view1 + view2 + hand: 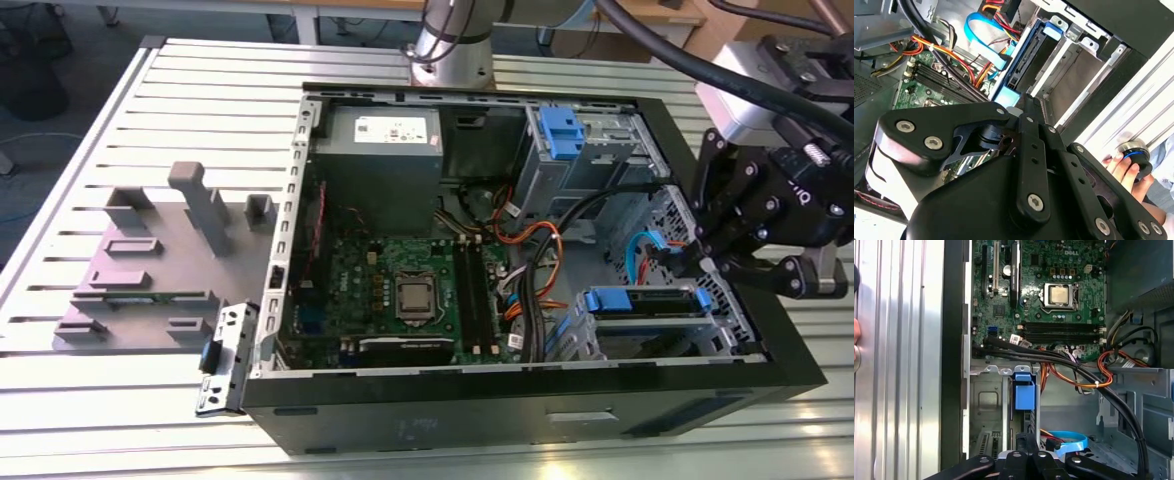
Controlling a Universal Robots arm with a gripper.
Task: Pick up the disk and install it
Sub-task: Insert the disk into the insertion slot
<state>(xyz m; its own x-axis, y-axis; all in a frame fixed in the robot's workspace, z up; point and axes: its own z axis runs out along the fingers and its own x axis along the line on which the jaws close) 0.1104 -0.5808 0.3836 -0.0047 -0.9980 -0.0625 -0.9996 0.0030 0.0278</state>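
One gripper (694, 262) above disk (647, 302) | second wrist view: hand (1126, 172)

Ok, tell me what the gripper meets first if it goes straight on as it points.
Probably the disk, its blue carrier end, in the drive cage ahead of the gripper in the first wrist view; depth is unclear.

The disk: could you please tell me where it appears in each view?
Exterior view: the disk sits in the lower drive cage, toward the view's right.
Second wrist view: edge-on, beside the cage's metal rails.
First wrist view: its blue carrier end, beside the black cables.
Shared landmark: the blue flat cable.
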